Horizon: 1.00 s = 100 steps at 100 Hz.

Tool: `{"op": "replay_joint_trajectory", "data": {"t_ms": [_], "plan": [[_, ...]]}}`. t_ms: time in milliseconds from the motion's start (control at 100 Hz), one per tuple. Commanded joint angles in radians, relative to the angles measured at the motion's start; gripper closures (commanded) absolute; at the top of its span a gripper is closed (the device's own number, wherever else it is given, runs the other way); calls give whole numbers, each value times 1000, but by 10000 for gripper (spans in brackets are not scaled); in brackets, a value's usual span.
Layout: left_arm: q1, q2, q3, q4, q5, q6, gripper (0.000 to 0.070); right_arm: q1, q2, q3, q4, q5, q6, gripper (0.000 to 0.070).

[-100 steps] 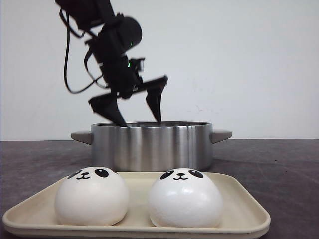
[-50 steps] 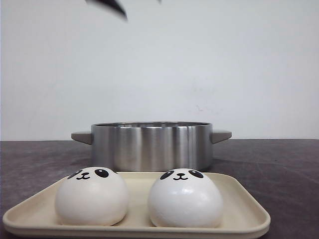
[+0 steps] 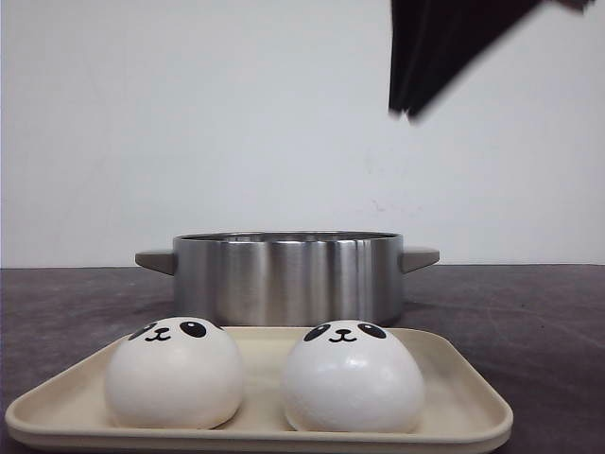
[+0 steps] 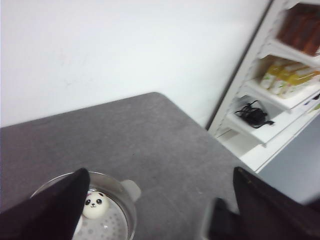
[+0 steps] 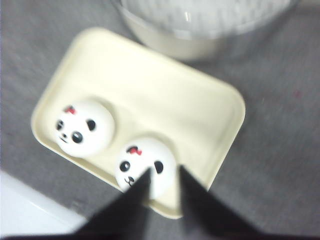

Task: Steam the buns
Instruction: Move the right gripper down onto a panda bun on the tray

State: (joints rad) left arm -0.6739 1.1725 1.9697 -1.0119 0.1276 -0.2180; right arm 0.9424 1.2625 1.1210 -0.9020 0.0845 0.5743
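Two white panda-face buns, one on the left (image 3: 174, 373) and one on the right (image 3: 352, 376), sit on a cream tray (image 3: 463, 397) in front of a steel pot (image 3: 288, 276). They also show in the right wrist view, as the far bun (image 5: 84, 127) and the near bun (image 5: 142, 162). A third bun (image 4: 95, 204) lies inside the pot (image 4: 131, 207); a fourth shows in part beside it. My left gripper (image 4: 160, 172) is wide open and empty, high above the pot. My right gripper (image 5: 165, 172) hangs high over the tray, blurred, with a narrow gap between its fingers (image 3: 406, 104) and nothing in it.
Grey table (image 3: 529, 312) around the pot and tray. A white wall stands behind. A white shelf unit (image 4: 280, 100) with goods stands beyond the table's far corner in the left wrist view.
My left gripper rose from the pot's rim and left the front view. My right gripper has come into the top right of the front view. The buns and pot have not moved.
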Motion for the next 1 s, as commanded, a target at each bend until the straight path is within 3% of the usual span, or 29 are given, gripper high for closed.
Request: {"op": "replay_joint_trajectory", "data": {"t_ms": [0,40,90,310,470,760,990], "plan": [[-8,-13,21,-38,-4,6,144,11,35,14,15,-7,35,265],[-8,-34,21,-71,-4,10,144,11,53,14,19,-18,36,185],[-8,-56,21,-111,-4,18,144,11,77,14,24,-41,36,150],[-8,-124,21,-224,-36,44,144,11,212,14,34,-70,27,150],[-8,-150,21,-239,-53,49,144,10,321,14,42,-168,21,151],[-8,-159,21,-258,-57,69,144,17,398,14,72,-163,23,158],[-8,-159,21,-256,-58,72,144,10,401,14,102,-163,28,231]]}}
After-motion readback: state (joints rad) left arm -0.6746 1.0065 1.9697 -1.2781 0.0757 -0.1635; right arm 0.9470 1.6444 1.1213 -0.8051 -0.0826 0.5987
